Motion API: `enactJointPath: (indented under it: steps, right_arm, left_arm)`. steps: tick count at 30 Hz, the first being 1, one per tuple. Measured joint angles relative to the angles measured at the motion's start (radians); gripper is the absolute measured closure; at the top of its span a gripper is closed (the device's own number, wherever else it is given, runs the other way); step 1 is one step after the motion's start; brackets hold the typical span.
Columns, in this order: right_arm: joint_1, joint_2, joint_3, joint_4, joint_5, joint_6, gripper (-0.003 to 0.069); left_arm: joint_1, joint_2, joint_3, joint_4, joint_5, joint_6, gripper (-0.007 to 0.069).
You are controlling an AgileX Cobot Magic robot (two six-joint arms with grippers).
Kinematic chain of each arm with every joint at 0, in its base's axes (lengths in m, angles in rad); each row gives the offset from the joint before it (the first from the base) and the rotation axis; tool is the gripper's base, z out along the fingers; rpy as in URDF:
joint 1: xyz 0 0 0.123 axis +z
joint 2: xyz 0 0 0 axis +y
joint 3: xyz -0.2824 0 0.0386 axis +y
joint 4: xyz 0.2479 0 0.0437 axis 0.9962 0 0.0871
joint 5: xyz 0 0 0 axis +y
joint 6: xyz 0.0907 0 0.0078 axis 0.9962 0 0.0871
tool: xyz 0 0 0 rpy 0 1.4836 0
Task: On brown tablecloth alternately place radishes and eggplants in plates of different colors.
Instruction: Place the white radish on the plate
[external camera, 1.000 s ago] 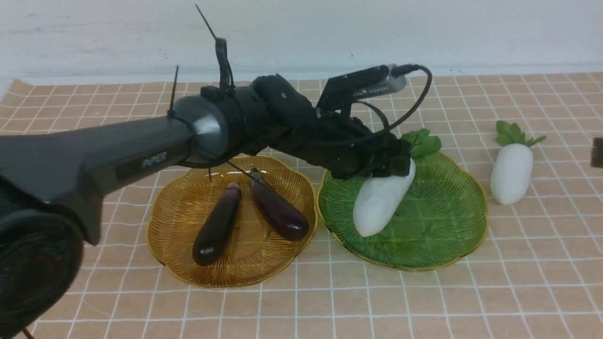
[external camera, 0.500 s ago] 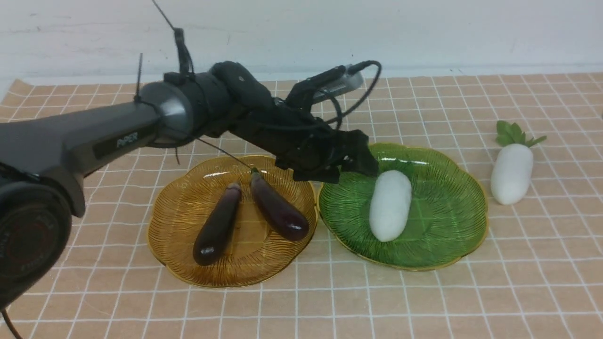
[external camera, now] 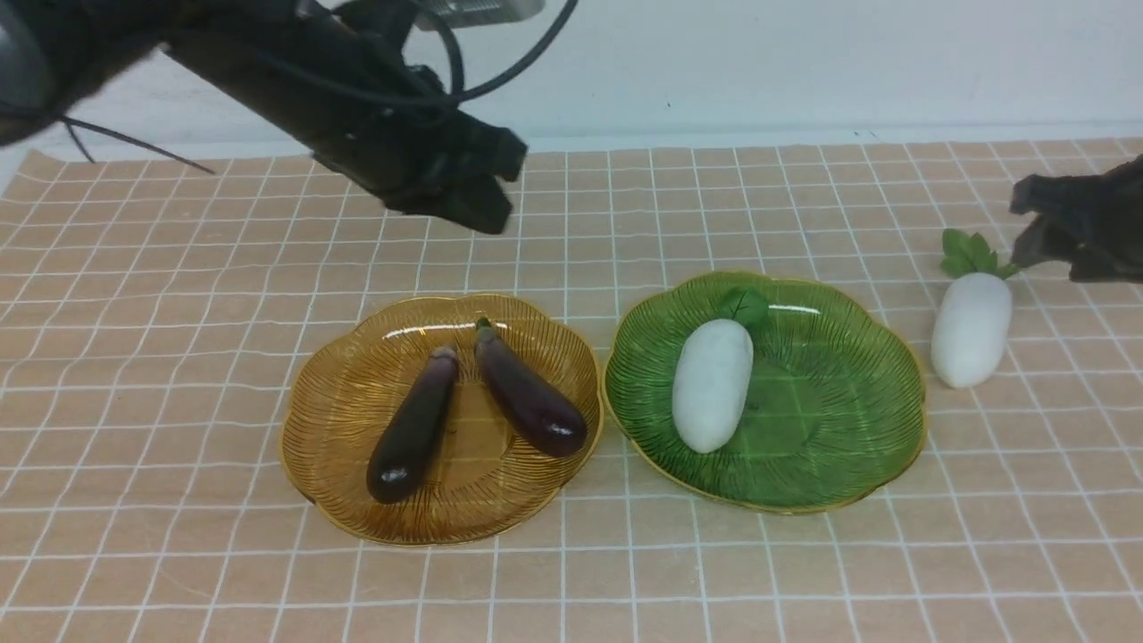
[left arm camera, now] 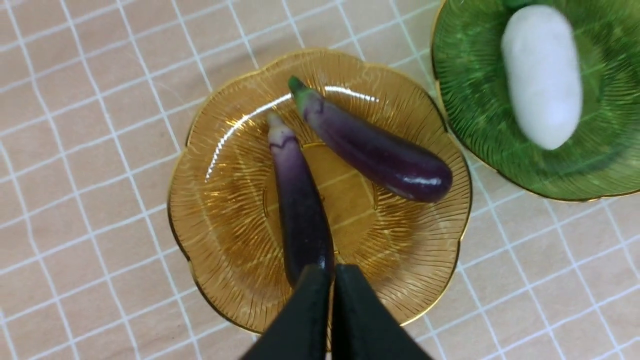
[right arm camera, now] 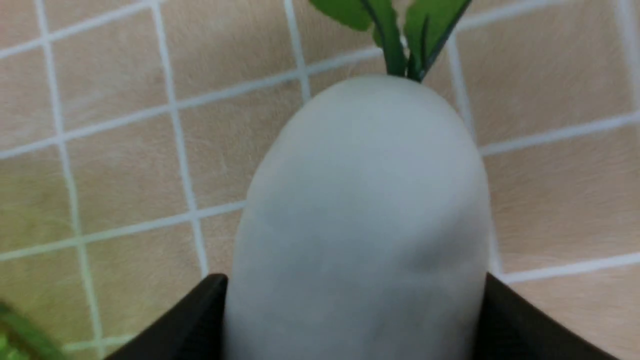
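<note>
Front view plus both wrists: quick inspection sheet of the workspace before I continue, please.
Surface: brown tablecloth, white grid, slightly wrinkled.
Job's things: amber plate holds left eggplant and right eggplant; green plate holds plated radish; loose radish lies on the cloth right of it.
Clutter: nothing seen.
Grippers: left tool shut, empty, high near the amber plate; right tool open, loose radish between its jaws; contact unclear.
Cables: black cable looped on the left arm, above the cloth.
Surroundings: white wall.
</note>
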Motion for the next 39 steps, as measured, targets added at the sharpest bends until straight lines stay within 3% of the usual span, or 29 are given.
enactJointPath:
  steps: [3, 6, 11, 17, 21, 27, 30, 32, 36, 39]
  right_arm:
    - [-0.001, -0.060, -0.070, -0.051, 0.130, 0.000, 0.0139]
    - [0.009, -0.156, -0.099, -0.005, 0.270, -0.006, 0.0139]
    - [0.125, -0.234, -0.099, 0.064, 0.509, -0.052, 0.0139]
    - [0.243, -0.182, -0.070, -0.010, 0.500, -0.035, 0.0139]
    - [0.250, -0.144, -0.069, -0.046, 0.480, 0.079, 0.0138]
    - [0.250, -0.139, -0.096, -0.048, 0.526, 0.113, 0.0007]
    - [0.250, -0.146, -0.124, -0.054, 0.529, 0.101, -0.0002]
    - [0.250, -0.178, -0.124, -0.053, 0.531, 0.076, 0.0022]
    - [0.263, -0.354, -0.089, -0.053, 0.531, 0.043, 0.0148]
    - [0.285, -0.595, -0.004, -0.068, 0.541, 0.036, 0.0355]
  left_arm:
    - [0.000, -0.071, 0.058, 0.008, 0.000, -0.006, 0.0628]
    - [0.000, -0.127, 0.119, 0.016, 0.000, -0.011, 0.0628]
    - [0.000, -0.284, 0.280, 0.011, -0.029, -0.018, 0.0628]
    - [0.000, -0.559, 0.558, 0.009, -0.057, -0.042, 0.0628]
    - [0.000, -0.761, 0.682, 0.008, -0.056, -0.069, 0.0628]
    - [0.000, -0.968, 0.751, 0.013, -0.044, -0.091, 0.0628]
    - [0.000, -1.015, 0.755, 0.017, -0.034, -0.122, 0.0628]
    - [0.000, -1.030, 0.755, 0.018, -0.025, -0.129, 0.0628]
    - [0.000, -1.043, 0.755, 0.044, 0.011, -0.161, 0.0628]
    - [0.000, -1.043, 0.755, 0.074, 0.025, -0.206, 0.0628]
